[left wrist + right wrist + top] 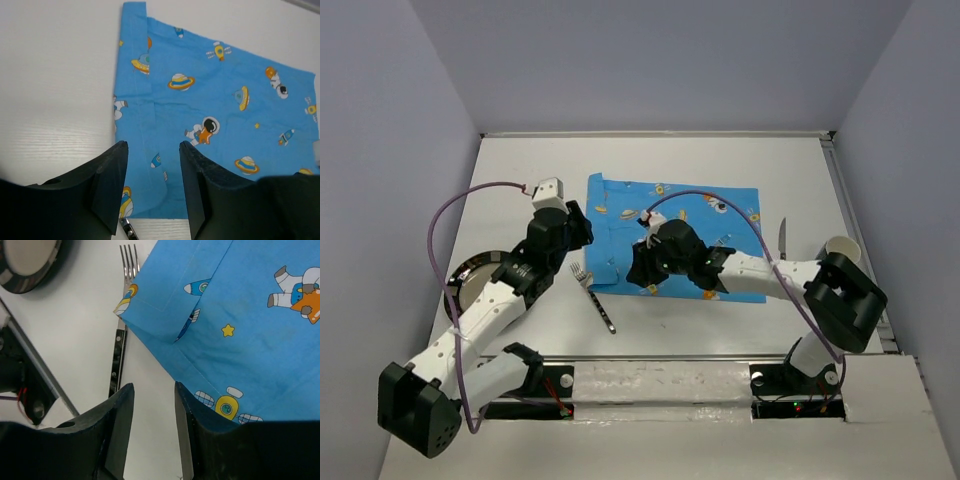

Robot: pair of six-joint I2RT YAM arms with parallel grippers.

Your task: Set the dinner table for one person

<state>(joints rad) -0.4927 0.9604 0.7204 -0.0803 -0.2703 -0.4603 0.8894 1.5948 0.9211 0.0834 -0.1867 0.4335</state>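
Dinner table [520, 170]: white top, lying flat and face up, filling the floor of the enclosure ahead of both arm bases. Its long axis appeared to run left to right in the top view, though perspective left this uncertain. A metal rail [841, 180] ran near-to-far along its right side.

On it:
- Blue mat [705, 225] at centre, with its left edge and near-left corner folded over.
- Fork [593, 295] at the mat's near-left corner, with the corner lying across the fork's neck in the right wrist view.
- Knife [782, 235] and cup [842, 248] to the right of the mat.
- Plate [470, 280] at the left, partly under the left arm.

Left gripper [152, 146]: over the mat's left edge, jaws parted, nothing between them. Right gripper [152, 387]: at the near-left corner, jaws likewise apart and empty.

Judged step: laying the mat flat, with no tableware placed yet. The next move calls for pinching the folded corner, drawing it flat and getting it clear of the fork.
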